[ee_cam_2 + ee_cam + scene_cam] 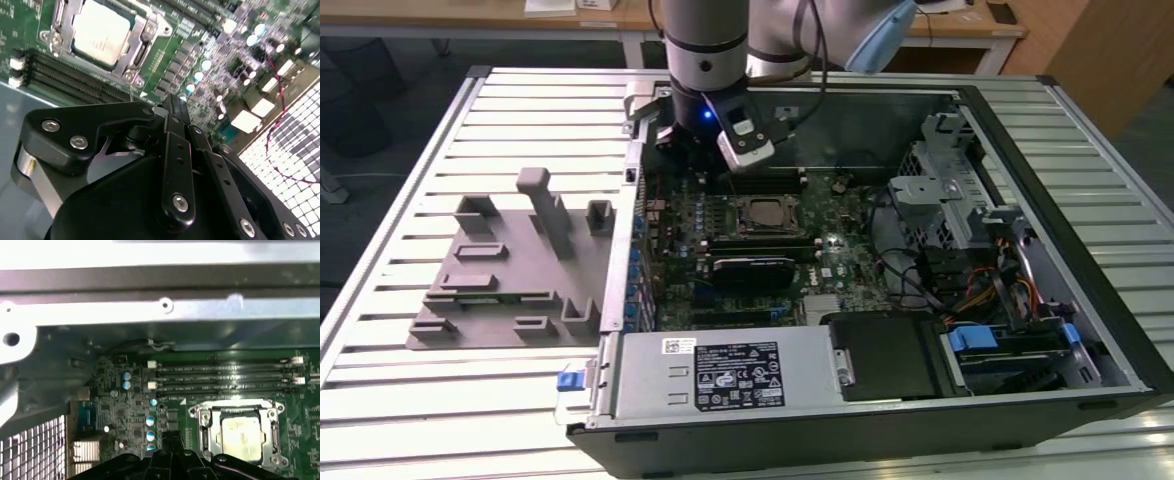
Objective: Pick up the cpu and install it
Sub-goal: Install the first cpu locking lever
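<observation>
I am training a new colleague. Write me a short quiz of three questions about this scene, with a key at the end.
1. True or false: the cpu lies in the socket on the motherboard.
2. What does the gripper hold? A) the cpu B) a cable C) nothing
3. Fill in: in the exterior view, the grey holder stands outside the case, on that view's ____.
Key: 1 true; 2 C; 3 left.
</observation>
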`<state>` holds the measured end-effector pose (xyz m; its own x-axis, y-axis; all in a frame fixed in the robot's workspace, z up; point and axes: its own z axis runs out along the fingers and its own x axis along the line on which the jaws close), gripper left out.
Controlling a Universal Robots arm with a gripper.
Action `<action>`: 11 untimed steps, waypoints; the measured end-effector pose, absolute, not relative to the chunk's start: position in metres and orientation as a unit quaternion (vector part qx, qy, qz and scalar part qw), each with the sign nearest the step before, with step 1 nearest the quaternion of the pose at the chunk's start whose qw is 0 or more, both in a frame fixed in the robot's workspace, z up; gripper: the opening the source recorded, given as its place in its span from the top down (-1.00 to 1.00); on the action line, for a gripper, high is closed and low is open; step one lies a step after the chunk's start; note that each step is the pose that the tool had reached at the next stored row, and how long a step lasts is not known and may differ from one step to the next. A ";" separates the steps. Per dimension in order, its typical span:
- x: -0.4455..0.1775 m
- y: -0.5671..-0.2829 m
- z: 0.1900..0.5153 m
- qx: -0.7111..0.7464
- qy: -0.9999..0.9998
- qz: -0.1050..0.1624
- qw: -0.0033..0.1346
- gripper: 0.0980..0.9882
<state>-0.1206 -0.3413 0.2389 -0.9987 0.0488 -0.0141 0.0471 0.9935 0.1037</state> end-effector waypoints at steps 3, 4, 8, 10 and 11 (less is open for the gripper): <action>-0.121 -0.341 0.242 0.024 0.998 0.058 0.008 0.98; -0.121 -0.341 0.244 0.024 0.998 0.059 0.009 0.98; -0.121 -0.341 0.246 0.024 0.997 0.079 0.009 0.98; -0.121 -0.341 0.246 0.024 0.996 0.091 0.009 0.98; -0.121 -0.341 0.246 0.024 0.995 0.096 0.009 0.98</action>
<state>-0.1207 -0.3413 0.2464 -0.9987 0.0501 -0.0128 0.0467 0.9803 0.1920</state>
